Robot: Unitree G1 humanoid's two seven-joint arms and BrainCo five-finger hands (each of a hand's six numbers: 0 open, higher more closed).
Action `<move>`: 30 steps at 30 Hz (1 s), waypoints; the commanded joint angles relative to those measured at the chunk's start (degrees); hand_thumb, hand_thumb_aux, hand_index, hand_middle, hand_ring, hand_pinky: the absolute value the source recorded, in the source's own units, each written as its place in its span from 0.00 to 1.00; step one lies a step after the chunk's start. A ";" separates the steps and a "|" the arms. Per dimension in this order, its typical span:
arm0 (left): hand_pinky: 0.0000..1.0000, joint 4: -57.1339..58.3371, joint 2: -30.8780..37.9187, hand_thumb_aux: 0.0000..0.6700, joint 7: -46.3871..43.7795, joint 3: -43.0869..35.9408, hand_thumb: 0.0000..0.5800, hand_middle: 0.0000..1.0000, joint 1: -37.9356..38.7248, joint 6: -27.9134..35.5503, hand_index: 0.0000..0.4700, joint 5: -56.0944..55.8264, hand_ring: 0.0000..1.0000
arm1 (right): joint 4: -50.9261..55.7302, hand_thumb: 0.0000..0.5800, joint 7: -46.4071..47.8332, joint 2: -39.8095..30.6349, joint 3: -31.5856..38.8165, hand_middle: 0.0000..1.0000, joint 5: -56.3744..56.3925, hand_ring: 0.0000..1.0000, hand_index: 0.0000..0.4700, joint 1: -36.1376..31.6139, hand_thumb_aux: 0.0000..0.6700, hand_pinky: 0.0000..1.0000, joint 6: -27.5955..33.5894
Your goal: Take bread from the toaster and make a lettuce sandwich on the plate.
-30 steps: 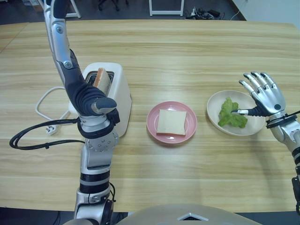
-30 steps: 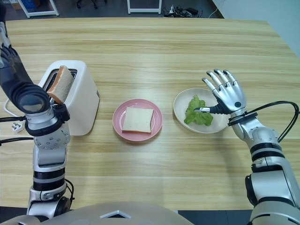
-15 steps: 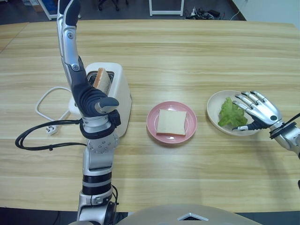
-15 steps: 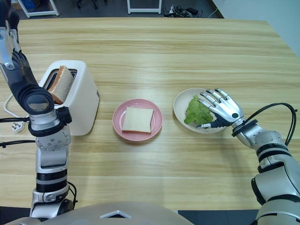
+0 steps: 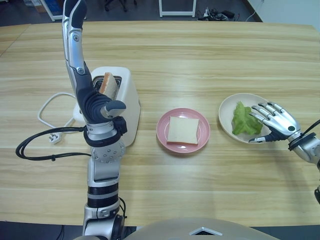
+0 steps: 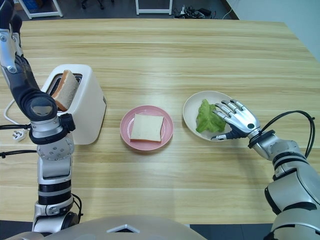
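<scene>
The left arm [image 5: 75,45] rises from the lower left and is cut off by the top edge at the upper left, its hand spread open and holding nothing; the arm also hides part of the toaster's [image 5: 127,95] left side. A bread slice [image 6: 64,90] stands on edge in the toaster's slot, long axis up and down, upper end tipped slightly towards the right of the frame, lower part hidden inside. At the right, the right hand [image 5: 274,120] lies palm down over the bowl's [image 5: 227,107] right rim and covers it, loosely spread and gripping nothing; whether its fingertips touch the lettuce [image 5: 241,120] is hard to make out. The lettuce lies in the bowl, lengthwise up the frame. At centre a second slice [image 5: 182,129] lies flat on the pink plate [image 5: 162,131]
</scene>
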 commanded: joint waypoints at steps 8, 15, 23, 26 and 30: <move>0.00 0.12 -0.32 0.00 -0.82 0.22 0.00 0.00 0.00 -0.06 0.00 0.03 0.00 | 2.60 0.00 0.53 2.27 3.67 0.00 1.42 0.00 0.00 -2.81 0.00 0.00 1.59; 0.00 0.14 -0.61 0.00 -1.28 0.07 0.00 0.00 -0.15 -0.26 0.00 0.07 0.00 | 3.33 0.00 0.76 2.11 4.21 0.00 2.73 0.00 0.00 -3.89 0.00 0.00 1.71; 0.00 0.20 -0.54 0.00 -1.71 0.45 0.00 0.00 -0.32 -0.62 0.00 -0.30 0.00 | 4.26 0.00 1.26 1.55 4.41 0.00 3.60 0.00 0.00 -4.01 0.00 0.00 2.51; 0.00 0.16 -0.58 0.00 -1.73 0.51 0.00 0.00 -0.37 -0.65 0.00 -0.29 0.00 | 4.41 0.00 1.49 1.56 4.47 0.00 3.85 0.00 0.00 -4.19 0.00 0.00 2.64; 0.00 0.30 -0.58 0.00 -1.76 0.59 0.00 0.00 -0.53 -0.74 0.00 -0.33 0.00 | 4.91 0.00 2.36 1.92 4.71 0.00 4.01 0.00 0.00 -4.39 0.00 0.00 3.42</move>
